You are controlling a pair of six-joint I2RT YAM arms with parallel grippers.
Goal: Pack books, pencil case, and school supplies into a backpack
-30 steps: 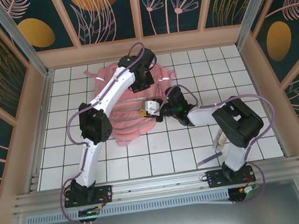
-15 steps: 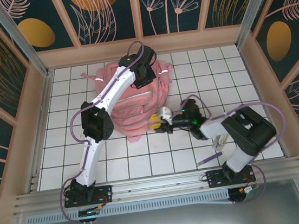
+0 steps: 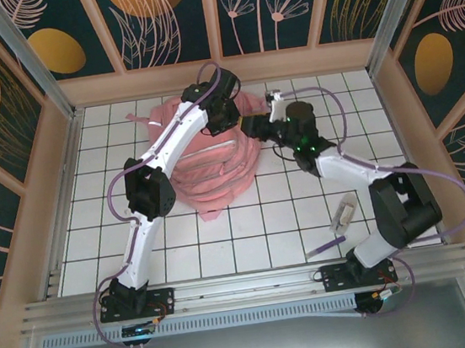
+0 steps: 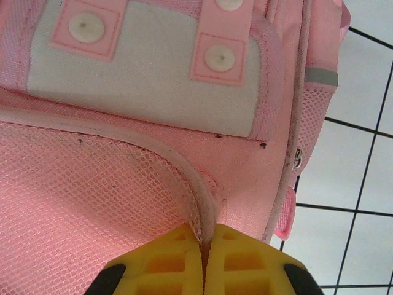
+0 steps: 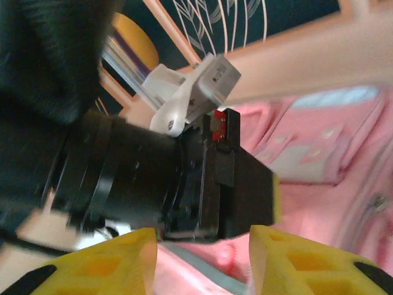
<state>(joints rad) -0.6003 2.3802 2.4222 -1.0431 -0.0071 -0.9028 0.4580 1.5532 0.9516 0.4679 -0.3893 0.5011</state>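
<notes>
Left claw [image 4: 206, 246] is clamped tight, its yellow fingers pinched together on the raised pink piping of the backpack [image 4: 141, 104]. There's mesh to one side of that ridge and a pale patch pocket beyond it. The bag's side edge runs down the right of this view, with bare tile past it.

From above, the left claw [image 3: 224, 117] sits over the far end of the backpack [image 3: 206, 164]. The bag lies at the far middle of the worktop [image 3: 106, 181], with its far edge close to the back wall [image 3: 220, 72].

Right claw [image 5: 202, 246] is parted, with a clear gap between the yellow fingers [image 5: 98, 261] and nothing in it. Through that gap I see the black wrist of the left arm [image 5: 233, 184] just ahead, with pink fabric below.

Overhead, the right claw [image 3: 252, 126] is just beside the left one at the bag's right edge, so it's tight there.

I've got open tile left of the bag and across the near rows. On the near right, the pencil case [image 3: 343, 214] lies just beside my right arm's elbow. The purple pen [image 3: 322, 249] is near it, close to the front rail [image 3: 246, 284]. Both are well apart from the backpack.
</notes>
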